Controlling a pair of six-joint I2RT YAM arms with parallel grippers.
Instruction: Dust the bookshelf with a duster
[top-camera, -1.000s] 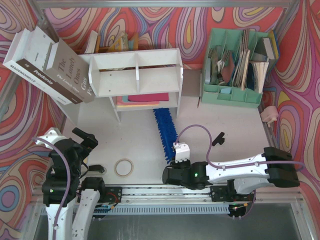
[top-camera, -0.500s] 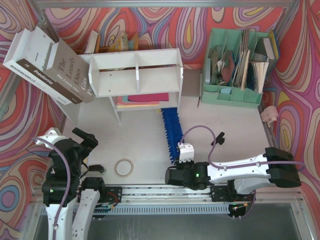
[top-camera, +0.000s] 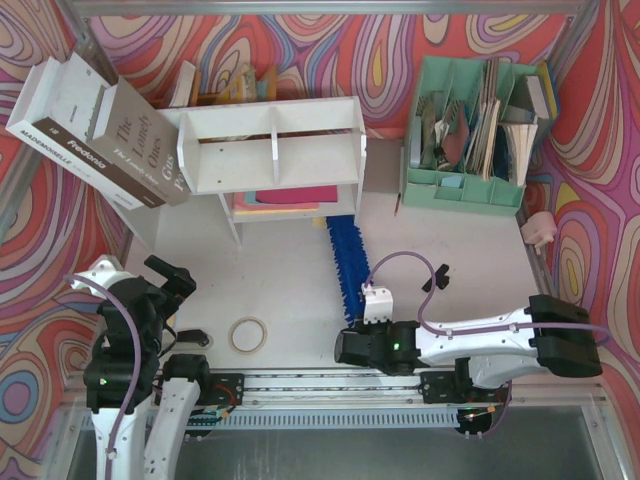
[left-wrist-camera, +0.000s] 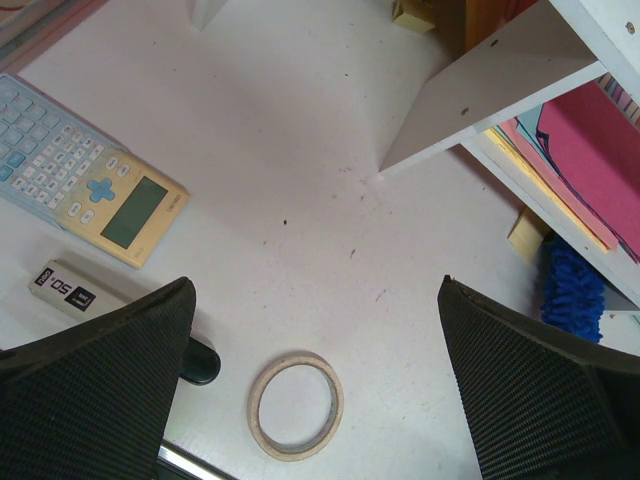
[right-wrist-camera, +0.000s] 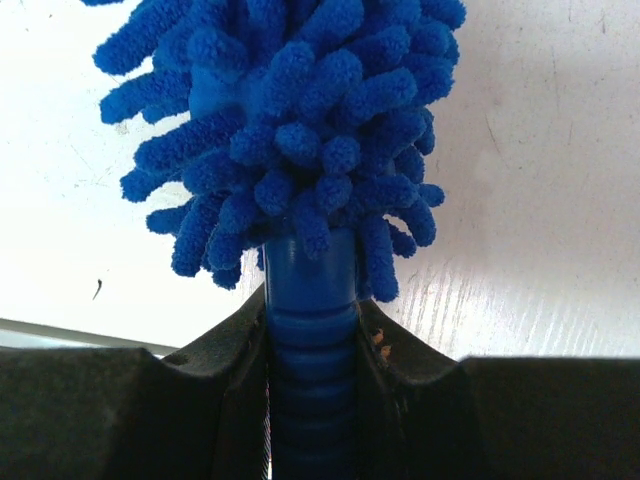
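Observation:
The white bookshelf (top-camera: 270, 140) stands at the back of the table, with pink and coloured folders on its lower shelf; its side panel shows in the left wrist view (left-wrist-camera: 480, 100). The blue fluffy duster (top-camera: 349, 258) lies low over the table, its tip just in front of the shelf's right end. My right gripper (top-camera: 368, 312) is shut on the duster's ribbed blue handle (right-wrist-camera: 310, 320), right below the bristles (right-wrist-camera: 290, 110). My left gripper (top-camera: 168, 278) is open and empty over the table (left-wrist-camera: 315, 290). The duster tip also shows in the left wrist view (left-wrist-camera: 572, 290).
A tape roll (top-camera: 249, 334) lies near the front edge, under my left gripper (left-wrist-camera: 296, 405). A calculator (left-wrist-camera: 90, 190) and a small black-and-white bar (left-wrist-camera: 70, 292) lie at the left. A mint-green file organizer (top-camera: 475, 130) stands back right. Books (top-camera: 100, 130) lean at the back left.
My right gripper has shifted to the right with the duster, and the duster's tip has swung right along the front of the shelf. The left arm has not moved.

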